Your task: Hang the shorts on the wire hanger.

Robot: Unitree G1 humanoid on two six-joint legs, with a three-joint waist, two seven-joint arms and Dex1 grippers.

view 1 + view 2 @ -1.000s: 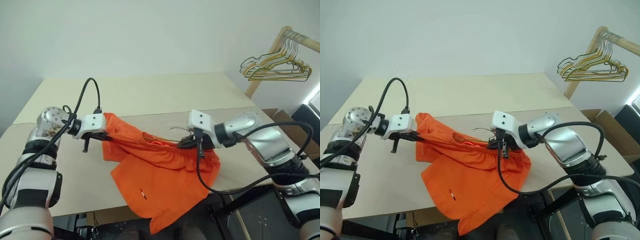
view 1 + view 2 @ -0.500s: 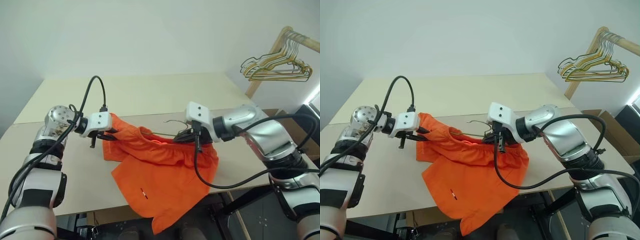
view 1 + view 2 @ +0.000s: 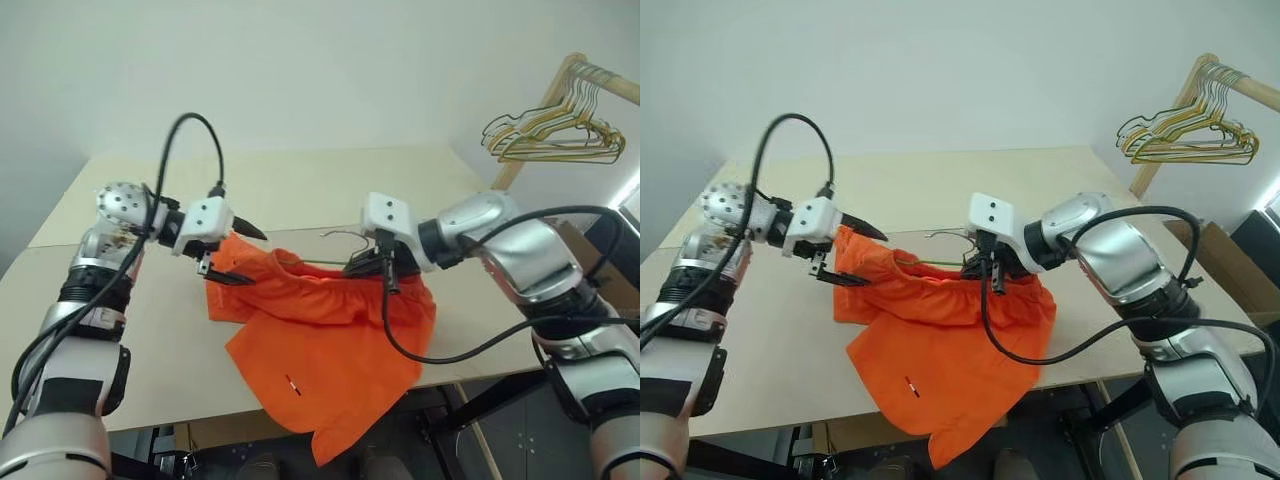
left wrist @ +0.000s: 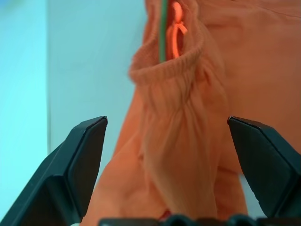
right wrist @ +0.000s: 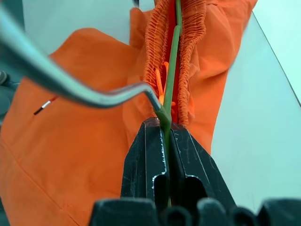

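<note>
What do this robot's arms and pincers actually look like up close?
Both arms are silver-grey metal segments with black bands at the joints, and a thick black cable loops along each. Each wrist ends in a white boxy block. The left gripper and right gripper each have two tapered black fingers.

One shorts [image 3: 322, 345]; one wire hanger [image 5: 106, 92]; two grippers, left [image 3: 240, 256], right [image 3: 362, 266]; one hanger bunch [image 3: 553, 128].
</note>
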